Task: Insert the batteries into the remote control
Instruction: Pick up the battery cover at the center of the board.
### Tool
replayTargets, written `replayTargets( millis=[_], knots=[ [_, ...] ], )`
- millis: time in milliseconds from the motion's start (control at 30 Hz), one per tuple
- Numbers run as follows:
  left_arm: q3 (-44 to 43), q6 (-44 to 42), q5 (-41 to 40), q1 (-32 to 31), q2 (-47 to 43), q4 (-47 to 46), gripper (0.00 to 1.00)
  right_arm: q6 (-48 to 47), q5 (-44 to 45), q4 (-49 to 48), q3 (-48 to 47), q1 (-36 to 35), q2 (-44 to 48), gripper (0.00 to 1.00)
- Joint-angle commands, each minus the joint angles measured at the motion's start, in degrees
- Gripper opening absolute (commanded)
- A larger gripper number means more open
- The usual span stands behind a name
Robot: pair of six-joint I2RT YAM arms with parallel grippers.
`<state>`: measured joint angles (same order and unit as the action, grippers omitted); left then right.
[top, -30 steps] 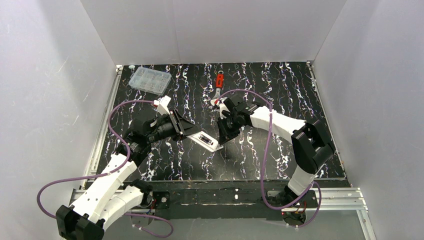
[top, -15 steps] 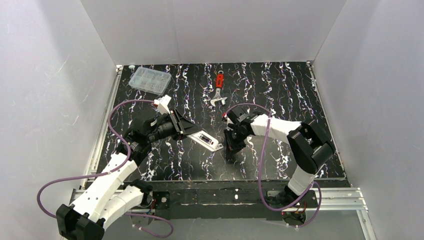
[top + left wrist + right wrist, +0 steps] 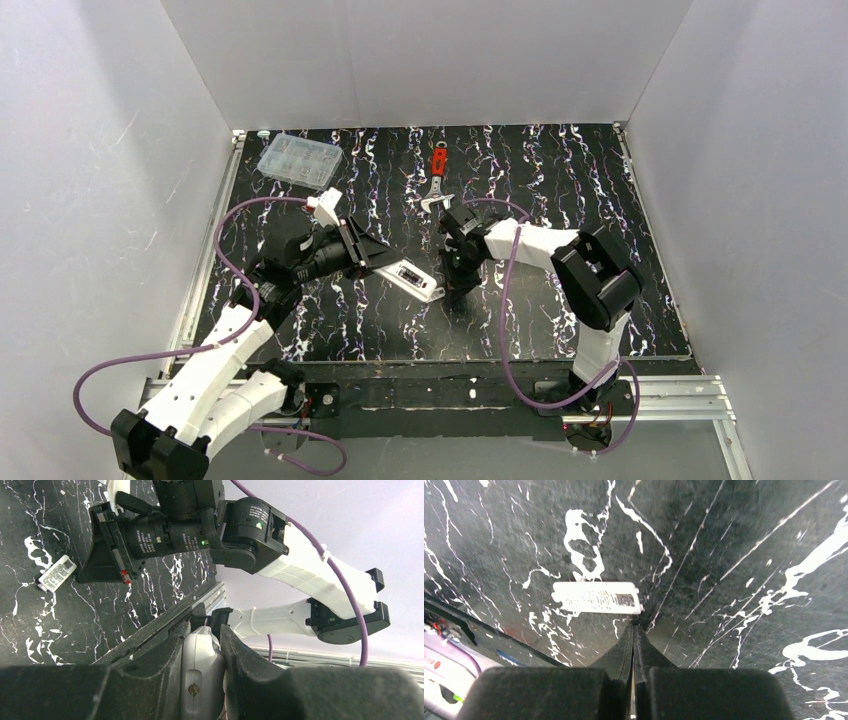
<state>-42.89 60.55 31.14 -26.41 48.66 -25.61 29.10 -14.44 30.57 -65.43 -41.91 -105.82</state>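
Note:
My left gripper (image 3: 385,262) is shut on the remote control (image 3: 415,281), a slim white bar held tilted above the mat with its free end pointing right. In the left wrist view the remote's (image 3: 197,670) narrow edge sits clamped between the fingers of that gripper (image 3: 205,630). My right gripper (image 3: 461,288) points down at the mat just right of the remote's free end, shut with nothing in it. Its tips (image 3: 634,627) hang just short of a small white labelled piece (image 3: 596,597) lying flat on the mat, also seen from the left wrist (image 3: 57,573). No batteries are in view.
A clear plastic compartment box (image 3: 299,160) sits at the back left corner of the black marbled mat. A red-handled wrench (image 3: 438,180) lies at the back centre. White walls close in three sides, and a metal rail (image 3: 500,390) runs along the near edge.
The right gripper closed, left the remote's free end and dropped toward the mat to its right, its forearm swinging left. The left gripper and the remote stayed put.

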Motion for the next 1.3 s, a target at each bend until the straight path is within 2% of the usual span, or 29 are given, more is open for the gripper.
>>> replayTargets(
  millis=[0, 300, 633, 1067, 1167, 1267],
  knots=[
    [-3.69, -1.4, 2.43, 0.22, -0.54, -0.05, 0.0, -0.15, 8.74, 0.33, -3.16, -0.28, -2.71, 0.01],
    [-4.19, -1.58, 2.43, 0.24, -1.0, 0.76, 0.0, -1.83, 10.87, 0.08, -8.57, -0.28, -6.14, 0.01],
    [-4.2, -1.67, 1.81, 0.31, -1.46, 1.06, 0.0, -4.8, 4.29, -2.58, -13.36, -1.33, -8.96, 0.01],
    [-4.06, -1.64, 1.78, 0.31, -1.44, 0.98, 0.0, -8.32, -1.31, -3.34, -18.24, -7.26, -12.01, 0.01],
    [-3.99, -1.59, 1.68, 0.31, -1.4, 0.86, 0.0, -8.91, -0.99, -4.02, -17.65, -7.57, -11.25, 0.01],
    [-4.02, -1.57, 1.74, 0.3, -1.29, 0.73, 0.0, -9.57, 3.07, -5.59, -15.53, -7.56, -8.63, 0.01]
  ],
)
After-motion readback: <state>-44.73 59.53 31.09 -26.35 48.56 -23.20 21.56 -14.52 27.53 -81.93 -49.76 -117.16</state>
